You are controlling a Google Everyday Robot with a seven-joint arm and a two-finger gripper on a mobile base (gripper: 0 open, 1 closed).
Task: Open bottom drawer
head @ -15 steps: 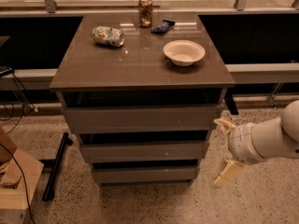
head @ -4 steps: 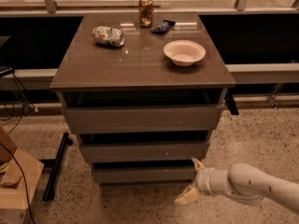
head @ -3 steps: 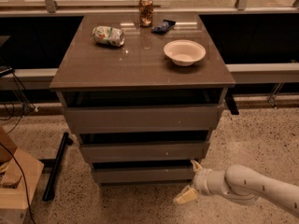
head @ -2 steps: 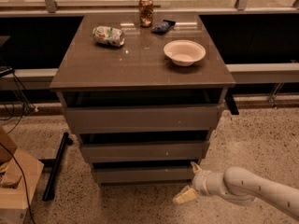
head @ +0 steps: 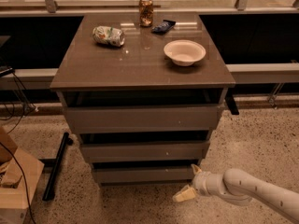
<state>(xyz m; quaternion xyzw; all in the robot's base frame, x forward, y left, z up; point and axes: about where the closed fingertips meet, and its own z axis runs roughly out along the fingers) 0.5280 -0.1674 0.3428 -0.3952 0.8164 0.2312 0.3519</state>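
The bottom drawer (head: 142,174) is the lowest, narrowest grey-brown front of the three-drawer cabinet, flat and without a handle, with a dark gap above it. My gripper (head: 189,183) comes in low from the right on a white arm and is at the drawer's right end. One cream fingertip (head: 195,169) points up by the drawer's right corner and the other fingertip (head: 181,197) points down-left toward the floor below the front. The fingers are spread apart and hold nothing.
The cabinet top (head: 140,59) carries a crushed can (head: 109,35), an upright can (head: 146,10), a dark packet (head: 163,26) and a white bowl (head: 184,52). A black bar (head: 55,166) lies on the floor at left beside cardboard boxes (head: 14,185). Speckled floor stretches to the right.
The gripper has dropped from beside the middle drawer's right side to floor level at the bottom drawer's right corner. Over the last second it has barely moved.
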